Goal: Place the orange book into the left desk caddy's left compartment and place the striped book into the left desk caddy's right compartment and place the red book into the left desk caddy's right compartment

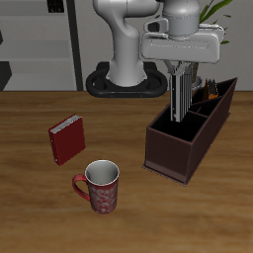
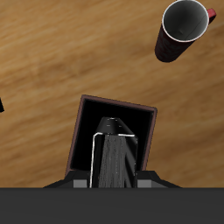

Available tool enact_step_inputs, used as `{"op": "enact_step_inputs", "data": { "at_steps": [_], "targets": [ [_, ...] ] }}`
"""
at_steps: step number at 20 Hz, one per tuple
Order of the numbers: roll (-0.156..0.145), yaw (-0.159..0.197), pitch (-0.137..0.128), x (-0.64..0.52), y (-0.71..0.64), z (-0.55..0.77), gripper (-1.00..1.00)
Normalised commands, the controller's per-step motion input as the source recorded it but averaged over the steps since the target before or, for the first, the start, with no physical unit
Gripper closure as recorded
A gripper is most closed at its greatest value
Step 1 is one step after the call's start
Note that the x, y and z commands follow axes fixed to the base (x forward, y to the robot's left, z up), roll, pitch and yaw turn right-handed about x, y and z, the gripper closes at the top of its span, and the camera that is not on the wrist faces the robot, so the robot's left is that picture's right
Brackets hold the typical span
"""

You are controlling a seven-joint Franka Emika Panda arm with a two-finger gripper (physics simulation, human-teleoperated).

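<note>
Striped book (image 1: 181, 96) hangs upright in my hand (image 1: 182, 67), its grey-and-black cover pinched between my fingers, which are closed narrow on its upper end; its lower edge sits right at the open top of the left desk caddy (image 1: 168, 153), over the right compartment (image 1: 176, 130), the large square section at the caddy's lower end nearest the bench's front edge; from the exterior view I cannot tell whether the book's bottom edge has passed below the rim or only meets it. From my wrist view the striped book (image 2: 114, 157) runs down from my hand toward the dark square opening of the right compartment (image 2: 92, 122), and the caddy's brown walls (image 2: 118, 105) frame it on all visible sides. The left compartment (image 1: 219, 89), the narrower section at the far, taller end, holds something orange (image 1: 210, 97) that shows above the rim; this looks like the orange book, though only a sliver is visible. The red book (image 1: 67, 139) stands tilted on the bench (image 1: 30, 208), well apart from the caddy; a red patterned mug (image 1: 100, 187) stands nearer the front edge, just beside the red book but not touching it; the mug (image 2: 182, 31) shows in my wrist view also, apart from the caddy.
</note>
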Motion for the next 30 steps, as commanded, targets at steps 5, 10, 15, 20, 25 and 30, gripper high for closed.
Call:
{"op": "enact_step_inputs", "data": {
  "at_steps": [5, 10, 15, 20, 25, 30],
  "targets": [
    [0.005, 0.012, 0.009, 0.08, 0.06, -0.11, 1.00],
    [-0.004, 0.008, 0.032, 0.15, 0.02, -0.14, 1.00],
    [0.000, 0.015, 0.024, 0.13, 0.02, -0.12, 1.00],
    [0.006, 0.021, 0.034, 0.14, 0.03, -0.19, 1.00],
    [0.003, 0.008, 0.046, 0.10, 0.03, -0.24, 1.00],
    [0.007, -0.005, 0.034, 0.02, 0.05, -0.13, 1.00]
  ]
}}
